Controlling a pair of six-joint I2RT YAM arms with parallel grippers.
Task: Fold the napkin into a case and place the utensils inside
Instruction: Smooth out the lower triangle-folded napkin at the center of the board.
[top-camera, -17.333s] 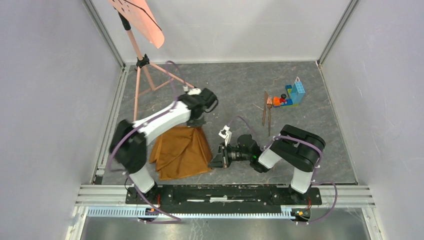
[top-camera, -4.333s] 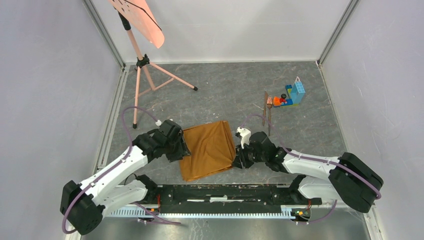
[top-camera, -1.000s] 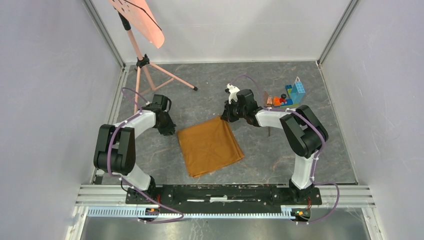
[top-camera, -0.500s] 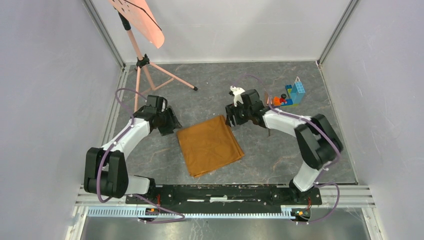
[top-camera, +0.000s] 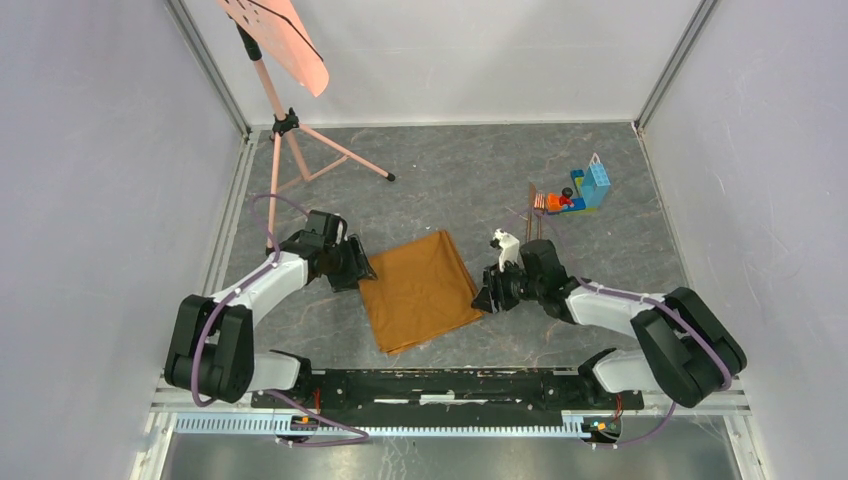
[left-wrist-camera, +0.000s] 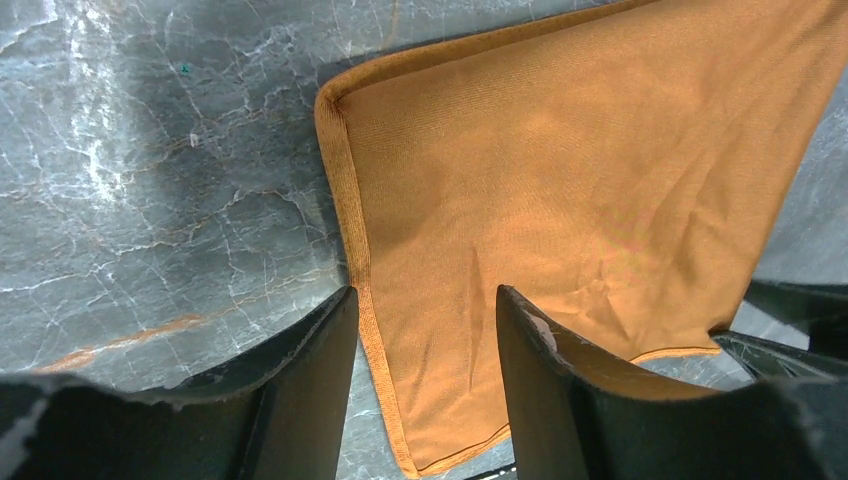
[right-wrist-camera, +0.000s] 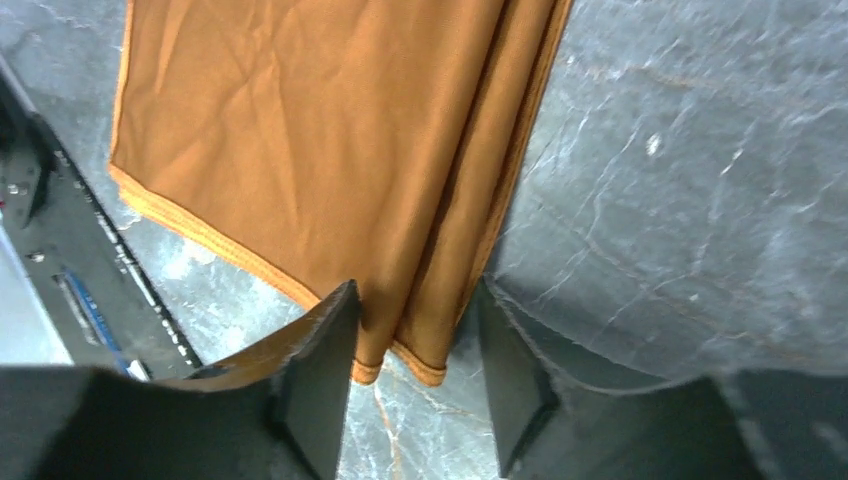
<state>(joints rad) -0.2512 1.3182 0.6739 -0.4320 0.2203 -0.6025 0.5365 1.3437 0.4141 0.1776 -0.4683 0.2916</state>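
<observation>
The napkin (top-camera: 420, 288) is an orange-brown cloth lying folded and flat in the middle of the table. My left gripper (top-camera: 362, 268) is open at its left edge. In the left wrist view the gripper (left-wrist-camera: 425, 295) straddles the hemmed edge of the napkin (left-wrist-camera: 580, 180). My right gripper (top-camera: 487, 298) is open at the napkin's right edge. In the right wrist view the gripper (right-wrist-camera: 418, 290) stands on either side of the layered corner of the napkin (right-wrist-camera: 330, 130), with gaps on both sides. The utensils (top-camera: 533, 212), slim and dark brown, lie at the far right, partly behind the right arm's cable.
A colourful toy brick pile (top-camera: 585, 190) sits just beyond the utensils. A salmon-pink sheet on a tripod stand (top-camera: 280, 130) occupies the far left corner. The black base rail (top-camera: 440, 385) runs along the near edge, and walls close in on both sides.
Both grippers have opened and left the napkin's far corners. The right one has moved toward me along the right edge, and the left one has shifted slightly nearer. The napkin has stayed flat.
</observation>
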